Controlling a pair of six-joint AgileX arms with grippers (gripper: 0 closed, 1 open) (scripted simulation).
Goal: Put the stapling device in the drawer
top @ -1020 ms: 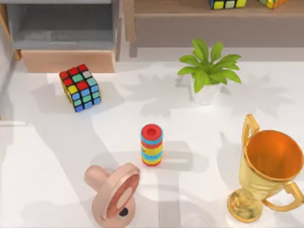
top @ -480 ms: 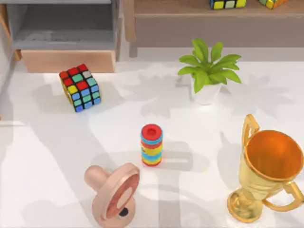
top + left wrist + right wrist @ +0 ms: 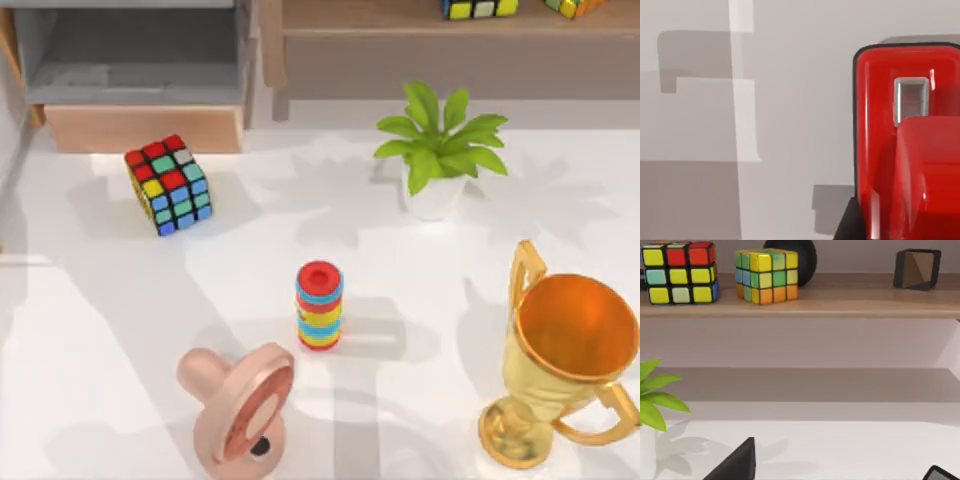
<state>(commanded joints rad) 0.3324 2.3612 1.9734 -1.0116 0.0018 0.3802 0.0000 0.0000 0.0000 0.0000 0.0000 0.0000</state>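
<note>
Stapler [image 3: 907, 145] unseen overhead, scene unchanged

Taking the ring stack [image 3: 319, 306] as landmark on the worktop [image 3: 100, 340]: the drawer [image 3: 140, 75] lies far behind-left, the cube [image 3: 168, 184] behind-left, the plant [image 3: 437, 150] behind-right, the trophy [image 3: 560, 360] right.

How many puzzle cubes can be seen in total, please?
3. One cube lies on the table near the drawer. Two more stand on the shelf: a dark-edged cube and a pastel cube. Others may be hidden.
</note>
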